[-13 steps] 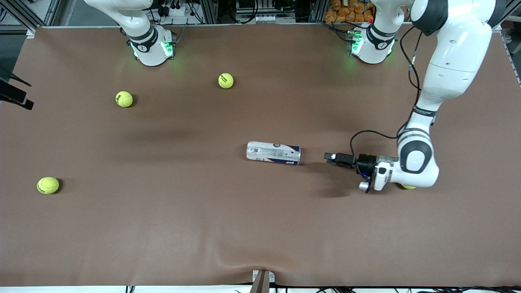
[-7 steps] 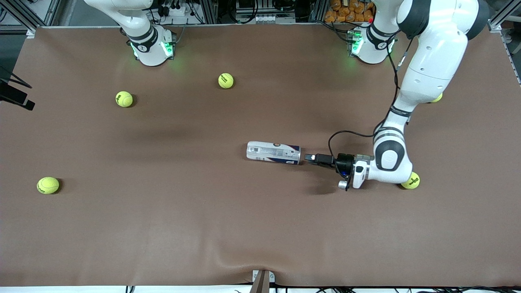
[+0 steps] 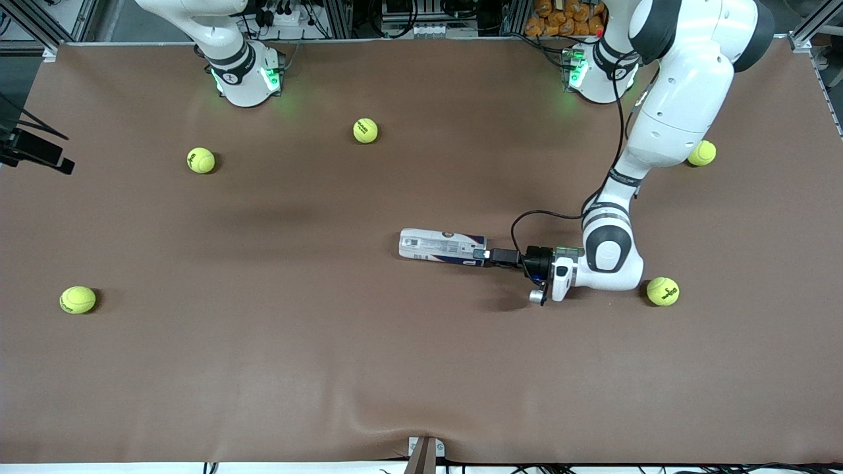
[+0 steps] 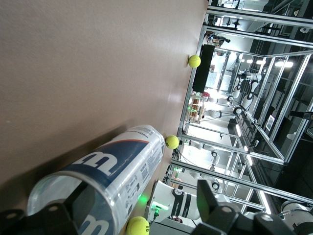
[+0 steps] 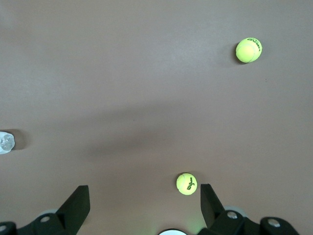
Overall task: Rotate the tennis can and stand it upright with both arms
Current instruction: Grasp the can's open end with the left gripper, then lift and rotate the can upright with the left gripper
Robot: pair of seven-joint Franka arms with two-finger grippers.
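The tennis can [image 3: 441, 247] lies on its side mid-table, with a white and navy label and clear plastic. My left gripper [image 3: 490, 255] is low at the can's end toward the left arm's side, and its jaws stand wide apart. In the left wrist view the can [image 4: 112, 171] fills the lower part and its open mouth overlaps one finger [image 4: 46, 218]. The other finger [image 4: 215, 205] stands well apart from the can. My right gripper [image 5: 144, 208] is open and empty, high over the table by its base, and partly out of the front view.
Tennis balls lie scattered: two near the right arm's base [image 3: 365, 130] [image 3: 201, 160], one near the right arm's end [image 3: 78, 299], one beside the left forearm [image 3: 662, 291] and one near the left arm's end [image 3: 702, 153]. My black right gripper hangs over the table.
My left gripper has moved along the table toward the can, from well apart to right at its end. The arm's move uncovered two balls. The can has not moved.
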